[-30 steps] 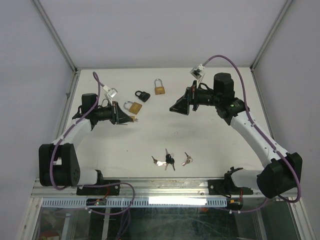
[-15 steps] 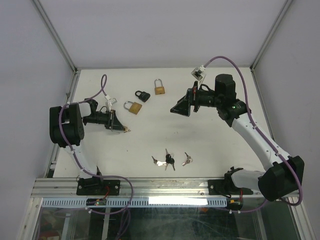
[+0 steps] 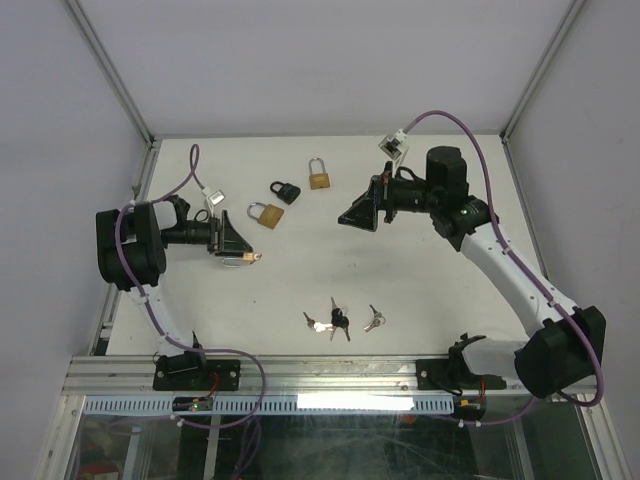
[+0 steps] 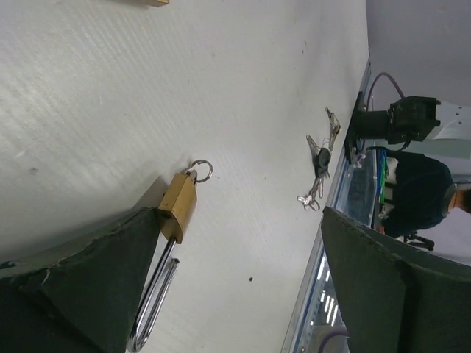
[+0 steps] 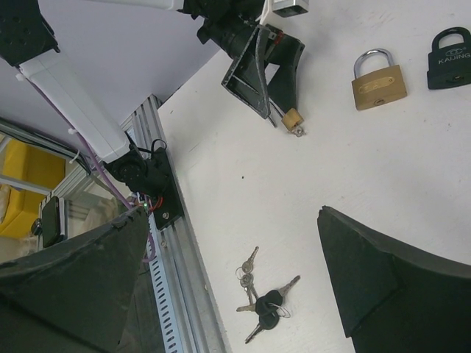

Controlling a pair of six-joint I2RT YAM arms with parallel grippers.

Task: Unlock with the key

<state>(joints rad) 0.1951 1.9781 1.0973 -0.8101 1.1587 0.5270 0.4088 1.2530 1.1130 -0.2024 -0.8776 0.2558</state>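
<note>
Left wrist view shows the left pincer (image 4: 239,220) spread wide and empty. A brass padlock (image 4: 177,205) lies on the tabletop (image 4: 147,88) just beside it, with a key ring (image 4: 200,170) at the keyhole end. I cannot tell whether the shackle (image 4: 156,294) has sprung, so the unlocking is unconfirmed; the right pincer (image 5: 234,220) is also wide and holds nothing.

White table (image 3: 420,290), black padlock (image 3: 286,191), three brass padlocks (image 3: 266,214), keys (image 3: 340,320) near front edge

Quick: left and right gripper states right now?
Left gripper: open, holding nothing; a brass padlock lies by one finger.
Right gripper: open, empty.
</note>
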